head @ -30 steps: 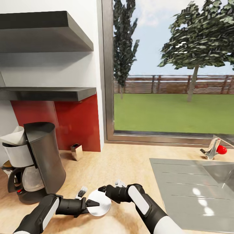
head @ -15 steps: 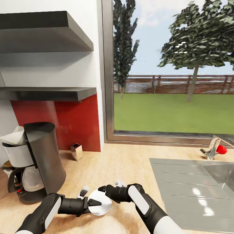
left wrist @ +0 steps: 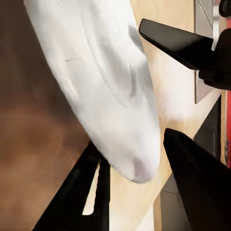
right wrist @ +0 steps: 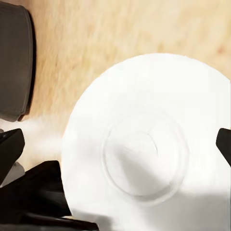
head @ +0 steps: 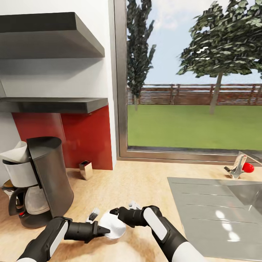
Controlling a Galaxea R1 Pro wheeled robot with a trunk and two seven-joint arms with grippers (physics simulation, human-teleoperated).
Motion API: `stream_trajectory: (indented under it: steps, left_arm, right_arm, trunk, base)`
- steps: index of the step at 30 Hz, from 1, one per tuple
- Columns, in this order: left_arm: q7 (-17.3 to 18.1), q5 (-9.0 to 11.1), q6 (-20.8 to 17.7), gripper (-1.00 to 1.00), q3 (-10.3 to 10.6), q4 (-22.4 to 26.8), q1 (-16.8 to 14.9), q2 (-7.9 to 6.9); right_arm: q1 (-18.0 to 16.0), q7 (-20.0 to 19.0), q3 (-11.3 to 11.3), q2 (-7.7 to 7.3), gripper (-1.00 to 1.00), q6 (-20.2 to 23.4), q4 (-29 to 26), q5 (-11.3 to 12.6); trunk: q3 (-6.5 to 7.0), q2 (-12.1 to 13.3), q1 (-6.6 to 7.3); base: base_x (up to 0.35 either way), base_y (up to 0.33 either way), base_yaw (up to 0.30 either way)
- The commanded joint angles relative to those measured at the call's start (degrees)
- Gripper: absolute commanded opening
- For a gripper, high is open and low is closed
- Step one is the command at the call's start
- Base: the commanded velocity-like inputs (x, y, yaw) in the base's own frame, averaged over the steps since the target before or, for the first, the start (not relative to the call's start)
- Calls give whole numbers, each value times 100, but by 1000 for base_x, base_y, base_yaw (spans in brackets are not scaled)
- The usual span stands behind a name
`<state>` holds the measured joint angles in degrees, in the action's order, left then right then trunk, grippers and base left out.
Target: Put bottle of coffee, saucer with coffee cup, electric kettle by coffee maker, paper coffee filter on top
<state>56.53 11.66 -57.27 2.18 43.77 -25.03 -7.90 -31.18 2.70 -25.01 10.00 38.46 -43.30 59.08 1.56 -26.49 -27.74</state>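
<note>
The white saucer (head: 114, 225) hangs low over the light-wood kitchen countertop (head: 145, 182), tilted, its rim pinched by my left gripper (head: 102, 222), which is shut on it. In the left wrist view the saucer (left wrist: 110, 86) runs edge-on between the fingers (left wrist: 197, 187). My right gripper (head: 119, 211) is open just behind the saucer, and the right wrist view faces the saucer (right wrist: 149, 144) flat on. The coffee maker (head: 40, 182) stands at the left with a white paper filter (head: 16, 153) on top. Coffee cup, kettle and bottle of coffee are out of view.
A small metal container (head: 86, 169) stands by the red backsplash. The steel sink (head: 218, 203) and a tap with a red knob (head: 243, 168) lie to the right. Two dark shelves (head: 54, 105) hang above the coffee maker, beside a large window.
The saucer has tipped from nearly upright to flatter, and my left gripper has shifted slightly right with it. The right arm has stayed in place.
</note>
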Motion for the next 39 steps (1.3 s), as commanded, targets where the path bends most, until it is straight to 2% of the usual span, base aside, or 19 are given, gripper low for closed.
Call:
stream_trajectory:
  steps: [1, 20, 27, 33, 36, 39]
  left_arm:
    - [-10, 44, -32, -100, 19, 0, -2, -4]
    - [3, 82, -38, -100, 16, 0, -2, -33]
    - [7, 77, -40, -100, -22, -6, -19, -92]
    - [22, 111, -65, -100, -34, -3, -34, -433]
    - [52, 122, -72, -100, -47, -1, -36, -668]
    - [216, 119, -60, -100, -45, 0, -34, -754]
  right_arm:
    - [-2, 28, -4, 0, 100, 12, -1, 33]
    - [-2, 28, -4, 0, 100, 12, 6, 33]
    - [-2, 28, 33, 0, 100, 12, -49, 41]
    - [-2, 51, 62, 0, 100, 14, -395, 42]
    - [-9, 77, 73, -27, 100, 12, -760, 40]
    - [-17, 87, 75, -110, 100, -8, -989, 35]
  trunk:
    - [-2, -4, -2]
    - [-2, -4, -2]
    - [-2, -4, -2]
    - [-2, -4, -2]
    - [-2, -4, -2]
    - [-2, -4, -2]
  base:
    - [0, 0, 0]
    - [0, 0, 0]
    - [0, 0, 0]
    - [0, 0, 0]
    - [0, 0, 0]
    - [0, 0, 0]
